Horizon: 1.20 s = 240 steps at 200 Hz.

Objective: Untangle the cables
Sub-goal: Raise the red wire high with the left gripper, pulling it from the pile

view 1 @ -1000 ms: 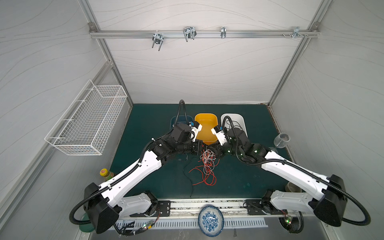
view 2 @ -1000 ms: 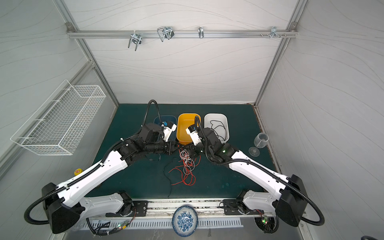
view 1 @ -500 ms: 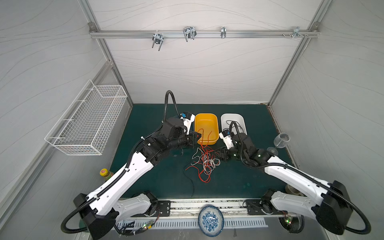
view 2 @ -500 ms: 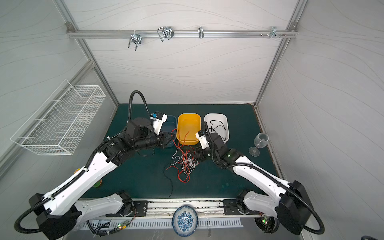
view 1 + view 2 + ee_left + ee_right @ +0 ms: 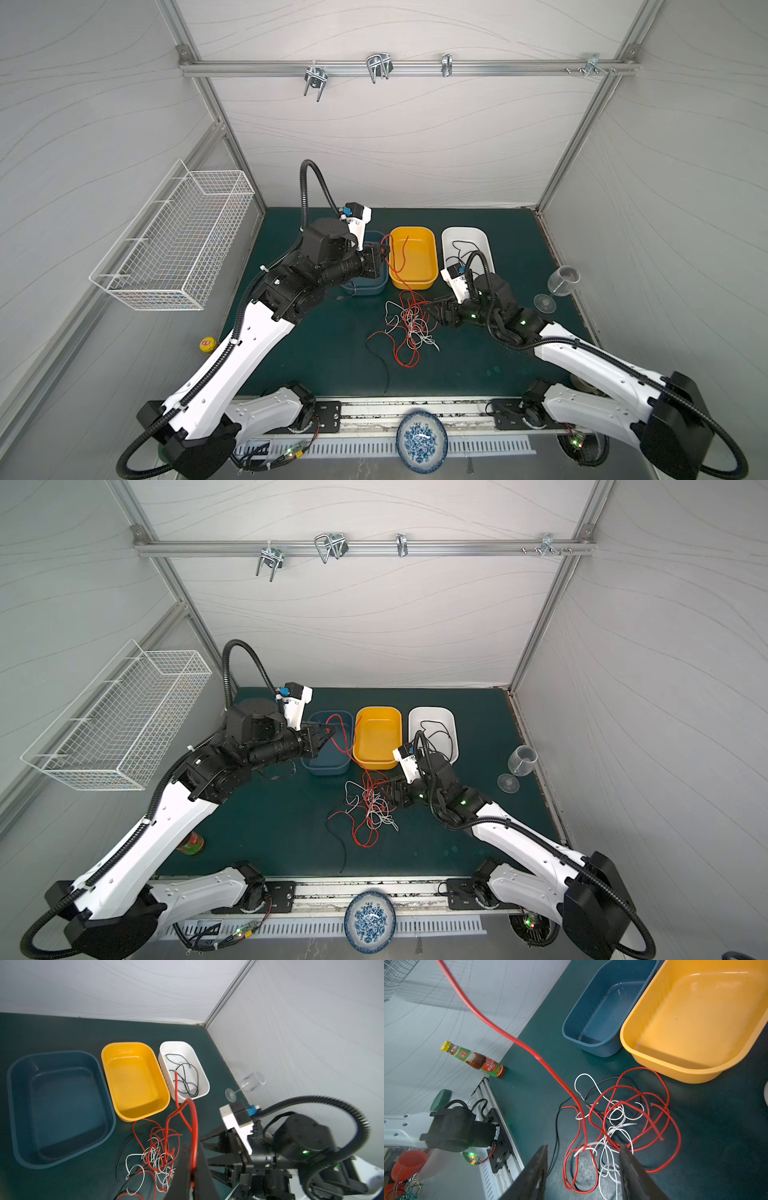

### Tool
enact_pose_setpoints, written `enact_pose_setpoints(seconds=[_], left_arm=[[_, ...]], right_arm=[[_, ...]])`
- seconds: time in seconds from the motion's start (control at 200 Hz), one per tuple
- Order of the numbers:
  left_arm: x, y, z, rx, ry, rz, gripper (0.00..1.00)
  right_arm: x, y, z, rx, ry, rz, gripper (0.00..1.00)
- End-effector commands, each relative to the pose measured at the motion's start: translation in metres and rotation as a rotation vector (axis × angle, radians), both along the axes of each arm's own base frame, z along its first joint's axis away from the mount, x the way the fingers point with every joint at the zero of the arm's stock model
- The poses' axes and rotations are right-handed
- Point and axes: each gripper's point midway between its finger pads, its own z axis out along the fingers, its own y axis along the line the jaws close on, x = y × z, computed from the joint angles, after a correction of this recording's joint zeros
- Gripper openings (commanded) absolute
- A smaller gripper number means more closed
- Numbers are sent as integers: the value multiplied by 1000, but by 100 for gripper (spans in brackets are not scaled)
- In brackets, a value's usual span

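- The left gripper [image 5: 383,254] is pressed together on a red cable [image 5: 390,270], held up above the blue tub [image 5: 365,289] and beside the yellow tub [image 5: 413,229]; in the left wrist view the strand runs up between its fingers [image 5: 182,1167].
- The red cable drops from there into the tangle [image 5: 409,328] of red, white and black cables on the green surface [image 5: 332,365], just in front of the yellow tub; one black cable [image 5: 187,1078] lies apart in the white tub [image 5: 204,1084].
- The right gripper [image 5: 583,1148] is spread and sits low at the tangle's edge, with loops lying between its jaws; it pinches nothing.
- Risk: nothing pins the heap, so a lift by the left arm would likely drag the whole knot up rather than draw the one strand free; the red loops cross the white ones many times.
- Risk: if the right gripper closes where it is, it may catch several strands at once, the lifted red one among them; the two arms would then pull against each other and tighten the knot.
- Risk: the thin cable could slip from the fingers under a sharp tug; its loop near the yellow tub might snag on the rim.
- Risk: the wine glass [image 5: 557,286] is near the right arm; a wide swing could knock it.
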Motion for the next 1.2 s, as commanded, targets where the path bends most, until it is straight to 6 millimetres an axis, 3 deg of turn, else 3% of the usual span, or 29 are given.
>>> enact_pose_setpoints(seconds=[0.0, 0.17, 0.41, 0.44, 0.515, 0.625, 0.865, 1.01, 1.035, 1.195], left_arm=[[-6, -5, 57, -109, -92, -34, 0], [-19, 1, 107, -164, -165, -50, 0], [-37, 12, 161, -229, -258, -55, 0], [-42, 16, 176, -244, -289, -58, 0], [-46, 21, 185, -229, -317, -54, 0], [-42, 29, 183, -158, -357, -15, 0], [-6, 33, 151, -9, -366, 79, 0], [9, 35, 148, 23, -402, 112, 0], [16, 33, 136, 50, -385, 114, 0], [34, 36, 121, 98, -378, 150, 0]], right_arm=[[-4, 8, 1, 45, -3, 23, 56], [-8, 9, -8, 42, 1, 27, 56], [-12, 11, -24, 35, 16, 30, 56], [-12, 11, -26, 30, 21, 31, 57], [-13, 12, -28, 25, 26, 30, 57], [-13, 9, -22, 25, 9, 20, 57], [-13, -7, 2, 4, -54, -22, 57], [-15, -18, 9, -21, -64, -50, 57], [-15, -20, 11, -23, -67, -57, 57], [-21, -29, 17, -30, -77, -62, 57]])
